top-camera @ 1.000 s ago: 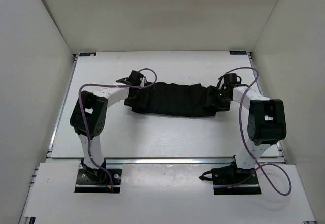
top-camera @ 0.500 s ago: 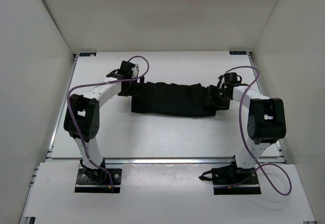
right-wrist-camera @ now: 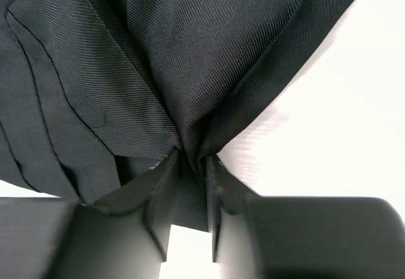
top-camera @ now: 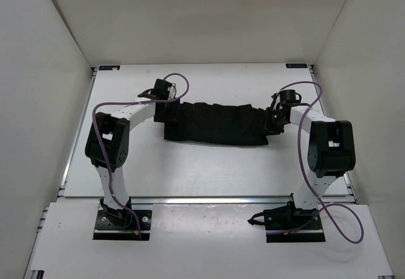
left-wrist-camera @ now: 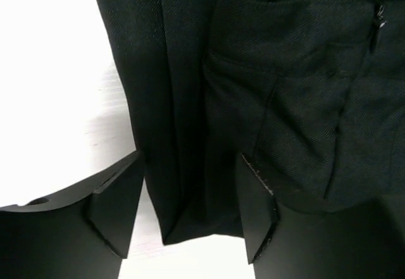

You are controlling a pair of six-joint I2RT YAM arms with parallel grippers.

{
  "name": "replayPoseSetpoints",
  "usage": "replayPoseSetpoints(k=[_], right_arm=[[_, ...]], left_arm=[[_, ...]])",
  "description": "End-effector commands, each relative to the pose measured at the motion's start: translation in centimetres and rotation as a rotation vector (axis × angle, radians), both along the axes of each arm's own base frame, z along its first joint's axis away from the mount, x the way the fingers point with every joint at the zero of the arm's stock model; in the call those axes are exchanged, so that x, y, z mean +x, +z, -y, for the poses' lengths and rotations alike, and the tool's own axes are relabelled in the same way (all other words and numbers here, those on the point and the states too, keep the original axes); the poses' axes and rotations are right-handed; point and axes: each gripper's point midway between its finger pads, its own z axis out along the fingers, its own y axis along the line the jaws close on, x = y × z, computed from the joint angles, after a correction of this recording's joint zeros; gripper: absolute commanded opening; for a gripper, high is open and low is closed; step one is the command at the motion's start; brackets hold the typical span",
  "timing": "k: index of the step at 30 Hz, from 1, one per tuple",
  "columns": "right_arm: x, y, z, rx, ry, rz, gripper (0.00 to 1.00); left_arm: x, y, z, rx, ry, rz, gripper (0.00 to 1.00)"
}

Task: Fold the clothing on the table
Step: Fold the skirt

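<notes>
Bright, even overhead light fills the top view, and the white desk (top-camera: 190, 171) carries only faint, soft shadows. In both wrist views the desk glares to blank white. The black garment (right-wrist-camera: 126, 57) keeps a crisp weave, while the fingers (right-wrist-camera: 158, 197) blur toward the bottom edge.

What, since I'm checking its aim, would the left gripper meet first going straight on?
The clothing: its folded edge lies inside the open left gripper, whose outer finger is over bare table. How near the cloth it is, I cannot tell.
</notes>
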Motion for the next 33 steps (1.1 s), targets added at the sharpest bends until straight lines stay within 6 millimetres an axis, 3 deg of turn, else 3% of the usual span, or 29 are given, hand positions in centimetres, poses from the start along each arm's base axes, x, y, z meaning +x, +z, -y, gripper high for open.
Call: replayPoseSetpoints(k=[1, 5, 6, 10, 11, 12, 14, 18, 21, 25, 32, 33], right_arm=[[1.4, 0.5, 0.7, -0.015, 0.001, 0.027, 0.19], [1.7, 0.9, 0.6, -0.006, 0.000, 0.029, 0.08], [2.1, 1.2, 0.4, -0.003, 0.009, 0.045, 0.02], [3.1, 2.6, 0.6, -0.014, 0.014, 0.076, 0.00], [3.0, 2.4, 0.7, -0.022, 0.015, 0.067, 0.00], [3.8, 3.8, 0.3, -0.013, 0.018, 0.099, 0.00], [4.1, 4.5, 0.3, -0.016, 0.019, 0.098, 0.00], [6.1, 8.8, -1.6, 0.005, 0.068, 0.195, 0.00], [7.0, 11.9, -4.2, 0.050, 0.124, 0.271, 0.00], [6.6, 14.1, -9.5, 0.118, 0.211, 0.315, 0.00], [4.2, 15.6, -19.6, 0.283, 0.377, 0.312, 0.00], [4.6, 15.7, -20.0, 0.291, 0.382, 0.321, 0.00]], left_arm=[[0.0, 0.3, 0.9, -0.037, -0.013, 0.017, 0.68], [-0.7, -0.7, 1.0, -0.038, -0.012, -0.008, 0.49], [-0.6, -0.6, 0.8, -0.045, -0.006, -0.013, 0.40], [-1.6, -1.0, 2.2, -0.081, -0.033, -0.040, 0.20], [-1.9, -1.4, 2.2, -0.074, -0.027, -0.046, 0.18], [-2.0, -1.3, 2.8, -0.082, -0.042, -0.043, 0.14], [-2.6, -1.8, 3.6, -0.099, -0.052, -0.058, 0.11], [-3.7, -2.4, 5.5, -0.143, -0.084, -0.080, 0.08], [-4.2, -3.0, 6.6, -0.188, -0.092, -0.098, 0.07], [-3.8, -3.5, 7.7, -0.218, -0.096, -0.111, 0.08], [-2.0, -2.5, 10.8, -0.272, -0.145, -0.097, 0.07], [-2.3, -3.0, 10.9, -0.270, -0.146, -0.110, 0.07]])
